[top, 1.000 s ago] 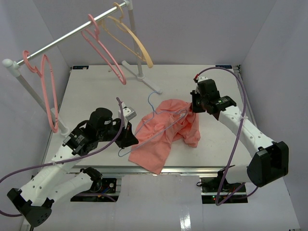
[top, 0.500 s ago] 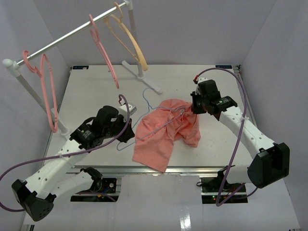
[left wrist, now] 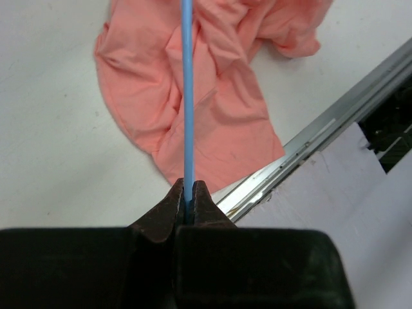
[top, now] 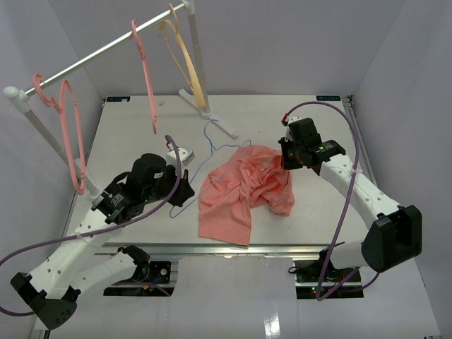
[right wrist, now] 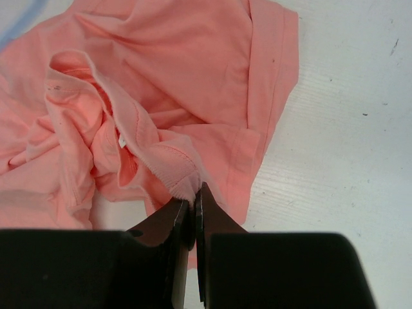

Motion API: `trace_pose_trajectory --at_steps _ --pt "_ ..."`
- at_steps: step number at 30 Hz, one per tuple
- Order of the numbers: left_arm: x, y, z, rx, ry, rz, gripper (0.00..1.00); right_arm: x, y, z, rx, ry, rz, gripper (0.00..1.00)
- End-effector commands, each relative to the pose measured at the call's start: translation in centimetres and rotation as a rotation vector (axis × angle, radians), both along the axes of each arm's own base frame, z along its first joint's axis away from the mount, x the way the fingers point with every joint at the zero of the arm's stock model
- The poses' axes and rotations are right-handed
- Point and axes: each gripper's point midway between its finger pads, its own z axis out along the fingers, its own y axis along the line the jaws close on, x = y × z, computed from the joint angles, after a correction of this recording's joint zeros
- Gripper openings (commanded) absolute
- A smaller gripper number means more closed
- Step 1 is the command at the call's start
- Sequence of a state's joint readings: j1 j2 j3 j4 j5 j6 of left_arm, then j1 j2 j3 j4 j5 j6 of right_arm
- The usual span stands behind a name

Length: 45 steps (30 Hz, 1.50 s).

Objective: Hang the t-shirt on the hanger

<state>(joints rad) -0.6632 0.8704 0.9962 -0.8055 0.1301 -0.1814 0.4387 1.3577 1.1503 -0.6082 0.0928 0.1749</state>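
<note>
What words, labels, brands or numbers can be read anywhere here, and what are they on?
None can be read in any view.
The t-shirt is plain; the white tag in its collar is too small to read.
The hanger bears no marking.
Small bluish marks at the far corners of the table: too blurred to read.

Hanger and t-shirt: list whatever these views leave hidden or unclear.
- Left wrist view: only one straight stretch of the hanger shows, clamped in the left hand; the top edge cuts off the rest.
- Right wrist view: the right hand pinches a folded edge; collar or hem, cannot tell.
</note>
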Motion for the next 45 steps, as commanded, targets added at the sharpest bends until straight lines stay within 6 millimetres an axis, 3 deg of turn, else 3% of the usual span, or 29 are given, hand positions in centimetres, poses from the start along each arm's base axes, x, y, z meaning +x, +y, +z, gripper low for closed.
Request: trace_pose_trajectory --at_steps 1,6,12,21,45 --pt "-1.6 -1.5 5.3 -0.132 -0.099 -0.130 0.00 0.7 0.5 0.9 0.011 -0.011 0.018 0.08" --pt "-2.6 -1.9 6.2 -0.159 -0.109 -0.193 0.00 0.8 0.4 1.2 0.011 -0.020 0.013 0.08" --pt "-4.3 -2.2 5.7 -0.176 -0.096 -0.279 0.00 1.2 0.2 1.8 0.003 -0.035 0.015 0.08" --pt "-5.5 -1.9 5.5 -0.175 -0.190 -0.375 0.00 1.6 0.1 4.6 0.087 -0.068 0.062 0.08" --pt "-3.7 -3.2 3.2 -0.107 -0.151 -0.418 0.00 -0.4 0.7 6.5 0.138 -0.121 0.138 0.08"
